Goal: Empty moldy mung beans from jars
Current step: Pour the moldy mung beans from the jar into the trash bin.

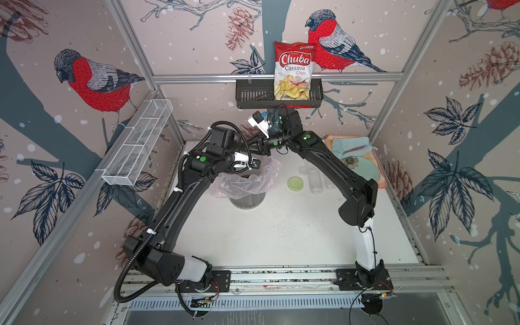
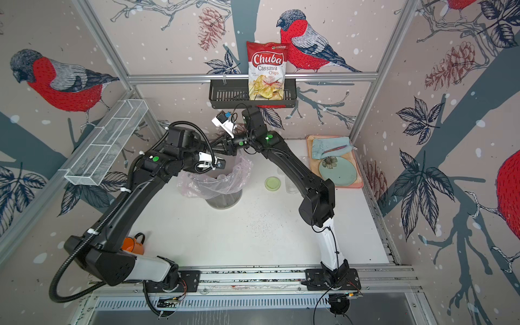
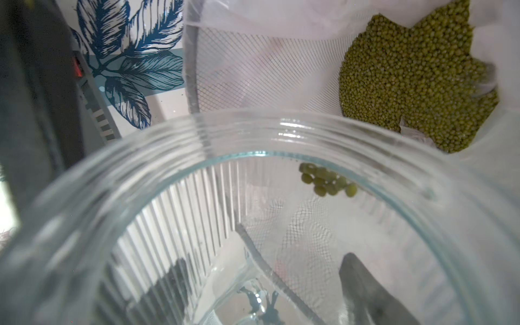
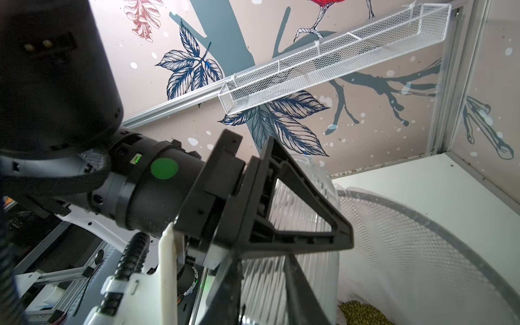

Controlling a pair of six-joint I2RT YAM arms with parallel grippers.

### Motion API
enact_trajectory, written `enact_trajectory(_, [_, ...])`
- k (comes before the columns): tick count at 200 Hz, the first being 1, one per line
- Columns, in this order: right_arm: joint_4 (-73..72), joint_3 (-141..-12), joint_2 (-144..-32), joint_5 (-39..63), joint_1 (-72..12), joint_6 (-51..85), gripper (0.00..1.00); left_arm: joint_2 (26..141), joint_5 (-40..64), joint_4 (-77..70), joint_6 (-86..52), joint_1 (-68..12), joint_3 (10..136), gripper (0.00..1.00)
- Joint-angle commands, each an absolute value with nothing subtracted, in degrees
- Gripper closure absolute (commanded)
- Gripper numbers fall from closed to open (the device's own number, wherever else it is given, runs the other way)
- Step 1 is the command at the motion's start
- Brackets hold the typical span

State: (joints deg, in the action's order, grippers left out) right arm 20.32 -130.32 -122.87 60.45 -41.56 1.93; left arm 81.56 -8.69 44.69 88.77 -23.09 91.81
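Emptying nearly done: ribbed clear glass jar (image 3: 197, 146) clamped tipped in left gripper (image 4: 318, 213), few olive-green mung beans (image 3: 326, 180) left inside at frame centre, most heaped upper right in bag-lined mesh bin (image 3: 239, 70). Right gripper (image 1: 259, 146) part open.

1. I am driving this from afar, and the place is a robot test cell, not a real home: an aluminium frame (image 1: 275, 76) boxes in a white tabletop (image 1: 267, 233).
2. The walls are printed panels (image 1: 180, 39) of bullfinches, pine cones and leaves, set inside that frame like a stage backdrop.
3. My left arm (image 1: 171, 208) and right arm (image 1: 334, 166) are bolted to a slotted base rail (image 1: 281, 277) at the table's near edge, with cables exposed.
4. Household props dress it: a chips bag (image 1: 294, 70) in a black basket (image 1: 253, 95), a white mesh shelf (image 1: 138, 143), a plate (image 2: 340, 173) and a bag-lined bin (image 1: 247, 197).
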Motion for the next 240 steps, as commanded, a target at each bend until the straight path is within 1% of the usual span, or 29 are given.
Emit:
enact_trajectory(1, [19.88, -130.33, -121.57, 70.38, -42.57, 5.87, 0.73, 81.69, -1.70, -54.20, 84.32, -23.88, 93.34, 1.00])
enact_trajectory(39, [16.76, -129.31, -119.68, 69.76, -41.67, 8.61, 0.73, 77.99, -4.13, -54.21, 75.39, -23.52, 91.30, 1.00])
enact_trajectory(69, [12.88, -126.43, -117.36, 69.54, -40.46, 11.00, 0.73, 74.79, -6.09, -55.46, 73.02, -22.90, 87.30, 1.00])
enact_trajectory(105, [10.29, -127.12, -117.65, 69.17, -39.03, 14.40, 0.70, 72.27, -6.98, -54.99, 71.28, -21.83, 84.60, 1.00])
enact_trajectory(117, [11.57, -128.33, -118.25, 68.47, -38.95, 13.91, 0.67, 72.10, -6.51, -54.70, 71.39, -21.75, 84.26, 1.00])
enact_trajectory(150, [17.21, -133.15, -120.63, 67.11, -38.68, 12.60, 0.61, 71.08, -2.06, -52.78, 75.55, -21.72, 82.12, 1.00])
enact_trajectory(163, [17.35, -132.74, -120.16, 66.10, -38.63, 12.81, 0.53, 70.47, 0.11, -51.86, 77.55, -21.54, 80.94, 1.00])
enact_trajectory(168, [17.44, -132.59, -120.07, 65.79, -38.55, 12.81, 0.52, 70.21, 0.80, -51.35, 78.63, -21.56, 80.53, 1.00])
enact_trajectory(206, [20.00, -133.45, -119.50, 63.03, -37.67, 13.56, 0.50, 69.16, 5.44, -50.26, 87.06, -21.27, 76.55, 1.00])
enact_trajectory(225, [19.65, -133.05, -119.08, 62.58, -36.45, 16.70, 0.51, 68.53, 6.53, -49.90, 89.49, -21.27, 75.06, 1.00])
enact_trajectory(240, [20.46, -131.80, -118.21, 58.92, -35.74, 17.07, 0.51, 68.16, 7.40, -49.89, 91.44, -21.32, 73.96, 1.00])
